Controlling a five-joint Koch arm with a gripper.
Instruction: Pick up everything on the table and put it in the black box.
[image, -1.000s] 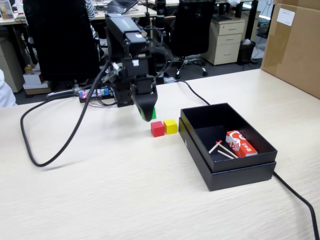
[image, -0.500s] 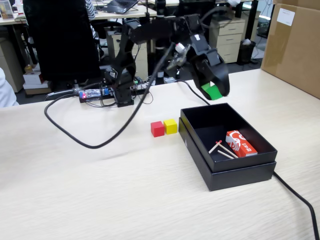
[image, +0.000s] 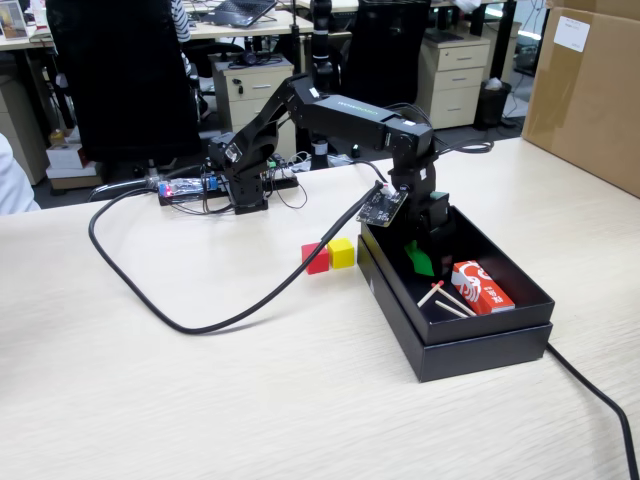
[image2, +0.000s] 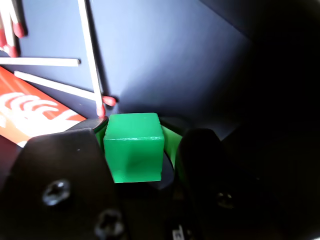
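Green cube (image2: 133, 147) gripped by tool (image2: 142, 150), matchbox (image: 481, 286) lettering unreadable

The box (image: 500, 345) sits at the right of the table (image: 150, 400) in the fixed view. Inside it, the matchbox (image: 482, 286) lies toward the near right, matches (image: 445, 300) just left of it. Two cubes (image: 329, 255) sit touching, just left of the box. The gripper (image2: 142, 150) reaches into the box's far end, a cube (image2: 134, 146) between its jaws.

arm (image: 350, 115): black, boxy | claw (image2: 145, 150): black, cross-head screws, green pads
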